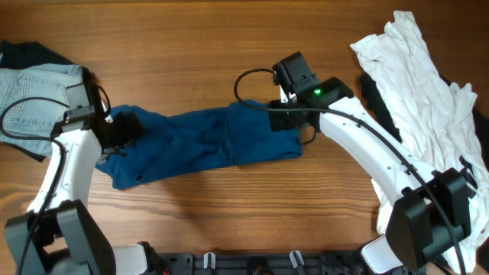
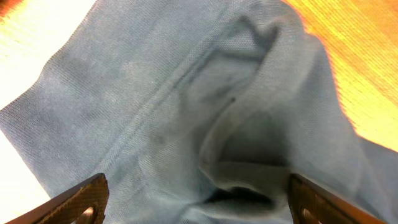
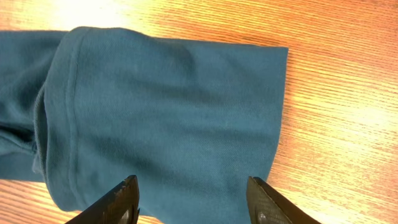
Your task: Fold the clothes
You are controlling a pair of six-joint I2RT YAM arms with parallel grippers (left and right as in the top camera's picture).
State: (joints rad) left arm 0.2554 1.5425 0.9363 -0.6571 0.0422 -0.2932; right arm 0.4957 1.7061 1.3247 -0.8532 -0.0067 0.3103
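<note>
- found the teal shirt (image 1: 206,141) lying across the middle of the worktop (image 1: 191,46), drawn out into a long band running left to right.
- noted its right end flat and square-edged, with one layer lapped over at a hemmed seam; noted its left end bunched and creased.
- judged the task part done: seemingly narrowed lengthways already, not yet folded end to end into a compact stack, with the left end wanting smoothing first.
- recorded the left end effector (image 2: 199,205) low over the crumpled left end, fingers wide apart with fabric between them, nothing clamped.
- recorded the right end effector (image 3: 194,202) over the edge of the flat right end, fingers likewise apart, holding nothing.
- logged denim shorts (image 1: 34,99) at the far left edge, near the left arm, and a heap of white t-shirts (image 1: 420,76) at the right; both lying apart from the teal shirt and taken as outside the task.
- searched for brands, labels and writing: found none legible on the shirt, the shorts, the white heap or the arms; spotted only a small green light (image 1: 315,93) on the right arm.
</note>
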